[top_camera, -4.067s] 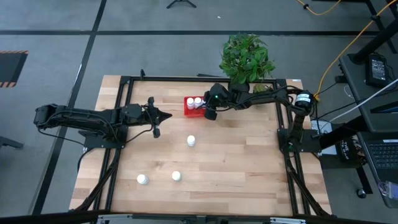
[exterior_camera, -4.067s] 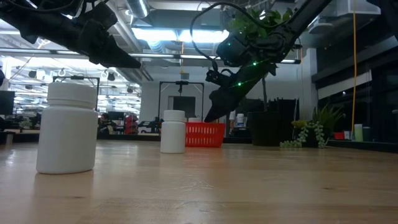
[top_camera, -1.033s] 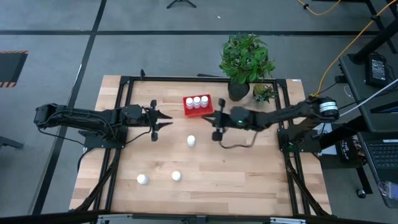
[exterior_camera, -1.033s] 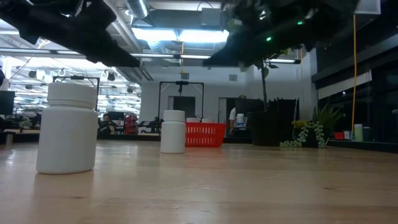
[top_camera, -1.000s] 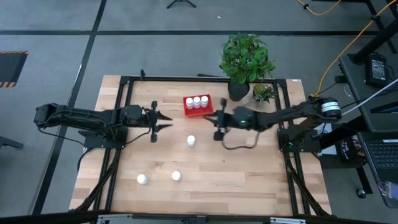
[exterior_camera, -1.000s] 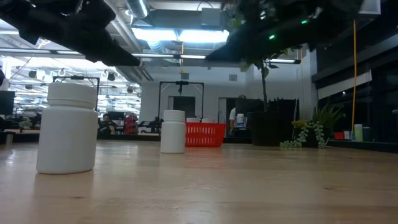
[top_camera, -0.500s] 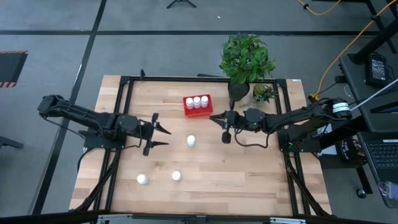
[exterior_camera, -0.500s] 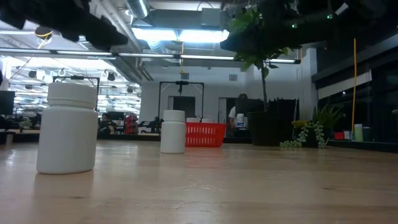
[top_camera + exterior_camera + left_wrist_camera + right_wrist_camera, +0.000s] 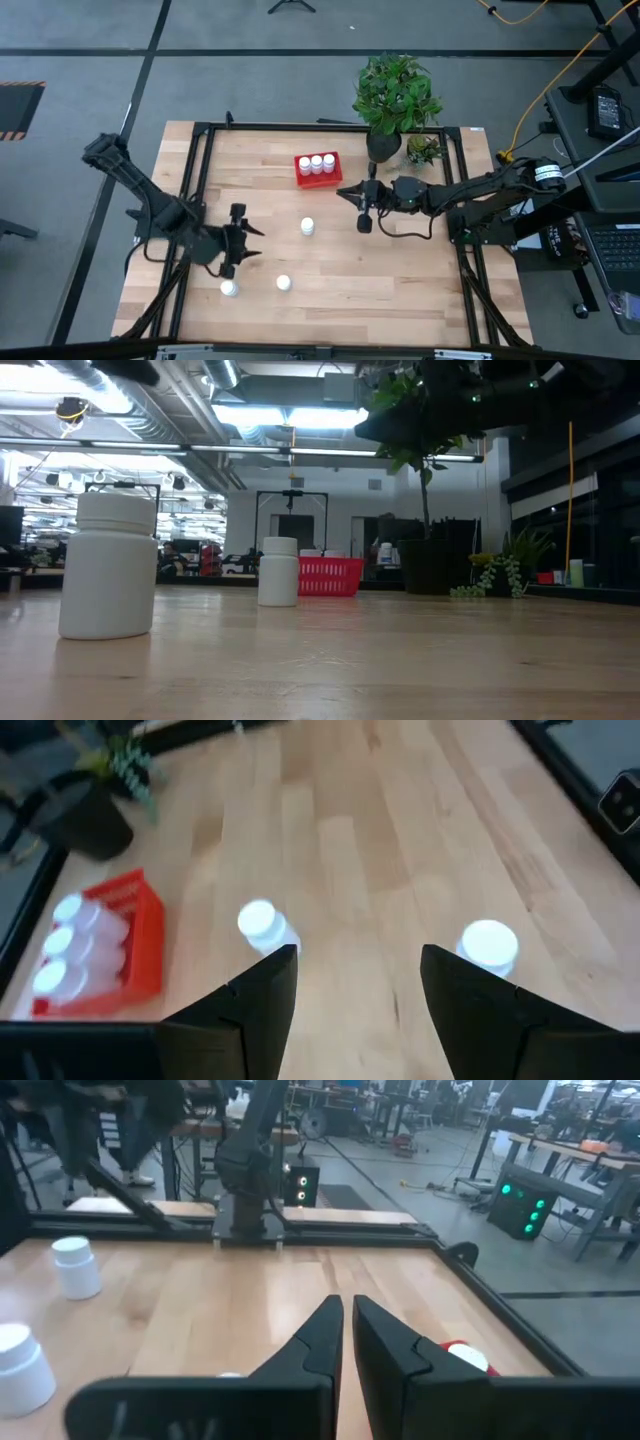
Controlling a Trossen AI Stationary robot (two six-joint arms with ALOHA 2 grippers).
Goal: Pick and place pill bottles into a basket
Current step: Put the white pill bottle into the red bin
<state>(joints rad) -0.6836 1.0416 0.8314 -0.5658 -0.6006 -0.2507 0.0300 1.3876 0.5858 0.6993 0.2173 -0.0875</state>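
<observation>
Three white pill bottles stand on the wooden table: one in the middle (image 9: pixel 307 227) and two toward the near edge (image 9: pixel 284 284) (image 9: pixel 229 289). The red basket (image 9: pixel 317 168) sits toward the far edge with three bottles upright inside. My left gripper (image 9: pixel 252 243) hovers open above the table's near left, just beyond the near-left bottle, nothing between its fingers (image 9: pixel 268 995). My right gripper (image 9: pixel 344 191) hangs shut above the table right of centre, near the basket, its fingers (image 9: pixel 325 1330) almost together and empty.
A potted plant (image 9: pixel 395 95) and a smaller green plant (image 9: pixel 424 150) stand at the far right, to the right of the basket. A black frame (image 9: pixel 200 135) runs around the table's edges. Bare wood lies between the loose bottles and the basket.
My left gripper has swung from beside the basket toward the table's near edge and its fingers have spread wider. My right gripper has drawn back a little toward the right edge and risen. The bottles and the basket have stayed where they were.
</observation>
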